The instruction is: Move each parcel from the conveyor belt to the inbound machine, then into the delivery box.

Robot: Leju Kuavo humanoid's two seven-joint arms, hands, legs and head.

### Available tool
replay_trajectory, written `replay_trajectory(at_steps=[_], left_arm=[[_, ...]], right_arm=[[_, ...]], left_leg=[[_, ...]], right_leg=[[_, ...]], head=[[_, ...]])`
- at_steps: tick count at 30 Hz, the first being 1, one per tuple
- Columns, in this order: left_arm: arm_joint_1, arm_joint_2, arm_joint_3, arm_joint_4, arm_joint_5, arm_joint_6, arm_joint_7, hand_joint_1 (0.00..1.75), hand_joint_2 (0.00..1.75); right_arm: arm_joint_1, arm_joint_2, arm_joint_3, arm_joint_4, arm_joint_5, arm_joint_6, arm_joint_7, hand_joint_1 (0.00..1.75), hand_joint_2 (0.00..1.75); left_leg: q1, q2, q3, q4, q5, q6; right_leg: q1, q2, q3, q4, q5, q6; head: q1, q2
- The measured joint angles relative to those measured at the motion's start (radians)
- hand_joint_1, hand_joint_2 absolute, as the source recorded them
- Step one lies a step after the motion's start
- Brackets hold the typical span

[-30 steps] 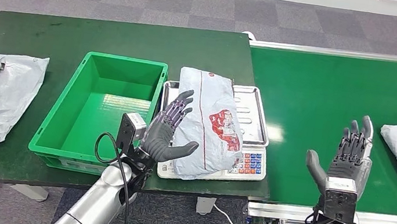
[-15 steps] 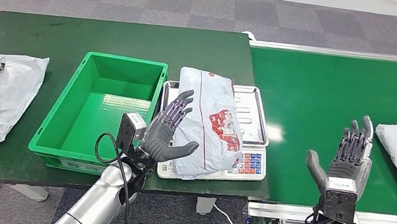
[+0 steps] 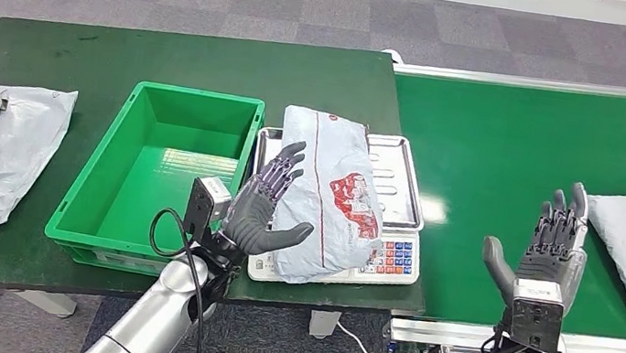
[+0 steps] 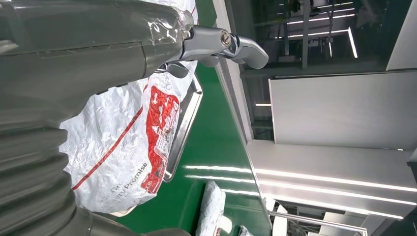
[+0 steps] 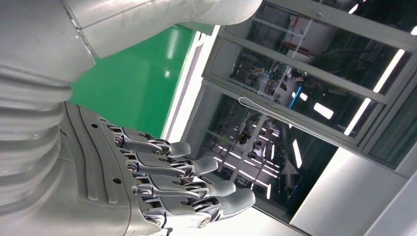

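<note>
Meanwhile, one parcel (image 3: 330, 195) lies on the scale (image 3: 399, 198).
Left hand (image 3: 263, 207) and right hand (image 3: 549, 247) hover, fingers spread, holding nothing.

Bright even overhead light, sharp head view, white glare patches on the belt (image 3: 515, 159), soft shadows, ceiling strips flaring in wrist views

crinkled glossy plastic parcel (image 3: 331, 196) on a shiny metal scale tray (image 3: 396, 181); smooth green plastic crate (image 3: 164, 169).
</note>
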Motion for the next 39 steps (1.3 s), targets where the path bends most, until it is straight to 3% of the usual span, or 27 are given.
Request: replay_trajectory(at_steps=[10, 12, 14, 16, 18, 20, 25, 39], left_arm=[[0.0, 0.0, 0.0, 0.0, -0.001, 0.0, 0.001, 0.0, 1.75], [-0.019, 0.0, -0.006, 0.018, -0.038, 0.002, 0.035, 0.0, 1.75], [-0.103, -0.006, -0.05, 0.123, -0.195, 0.011, 0.178, 0.0, 1.75], [-0.206, -0.016, -0.135, 0.268, -0.477, 0.019, 0.378, 0.0, 1.75], [-0.264, -0.028, -0.205, 0.364, -0.708, 0.022, 0.463, 0.0, 1.75], [-0.301, -0.039, -0.245, 0.432, -0.762, 0.027, 0.444, 0.0, 1.75], [-0.356, -0.048, -0.298, 0.522, -0.716, 0.034, 0.425, 0.0, 1.75], [-0.394, -0.06, -0.332, 0.585, -0.714, 0.034, 0.425, 0.0, 1.75]], right_arm=[[0.0, 0.0, 0.0, 0.0, 0.0, 0.001, 0.0, 0.0, 1.75], [0.0, 0.004, 0.0, 0.0, 0.012, 0.024, 0.009, 0.0, 1.75], [-0.006, 0.027, 0.0, 0.002, 0.063, 0.068, 0.028, 0.0, 1.75], [-0.013, 0.066, 0.009, 0.007, 0.125, 0.087, 0.041, 0.0, 1.75], [-0.012, 0.096, 0.021, 0.014, 0.15, 0.08, 0.048, 0.0, 1.75], [-0.011, 0.108, 0.024, 0.019, 0.152, 0.074, 0.05, 0.0, 1.75], [-0.011, 0.121, 0.024, 0.023, 0.152, 0.072, 0.05, 0.0, 1.75], [-0.01, 0.128, 0.024, 0.023, 0.152, 0.072, 0.05, 0.0, 1.75]], left_leg=[[0.0, 0.0, 0.0, 0.0, 0.0, 0.0], [0.0, 0.0, 0.0, 0.0, 0.0, 0.0], [0.0, -0.001, -0.001, 0.0, 0.001, 0.001], [0.0, -0.001, -0.001, 0.0, 0.002, 0.001], [0.0, 0.0, 0.0, -0.001, 0.002, 0.0], [0.0, 0.0, 0.0, 0.0, 0.002, 0.0], [0.0, -0.001, 0.001, -0.001, 0.002, 0.001], [0.0, -0.001, 0.005, -0.001, 0.002, 0.001]], right_leg=[[0.0, 0.0, 0.0, 0.0, 0.0, 0.0], [0.0, 0.0, -0.001, 0.0, 0.0, 0.0], [0.0, -0.001, -0.002, 0.0, 0.0, 0.0], [0.0, -0.001, 0.0, 0.001, 0.001, 0.0], [0.0, 0.0, 0.001, 0.001, 0.002, -0.001], [0.0, 0.0, 0.001, 0.001, 0.002, -0.001], [0.0, -0.001, 0.002, 0.001, 0.001, -0.001], [0.0, -0.002, 0.007, 0.001, 0.001, -0.001]], head=[[0.0, 0.0], [0.0, 0.0], [0.0, 0.0], [0.0, 0.0], [0.0, 0.0], [0.0, 0.0], [0.0, 0.0], [0.0, 0.0]])
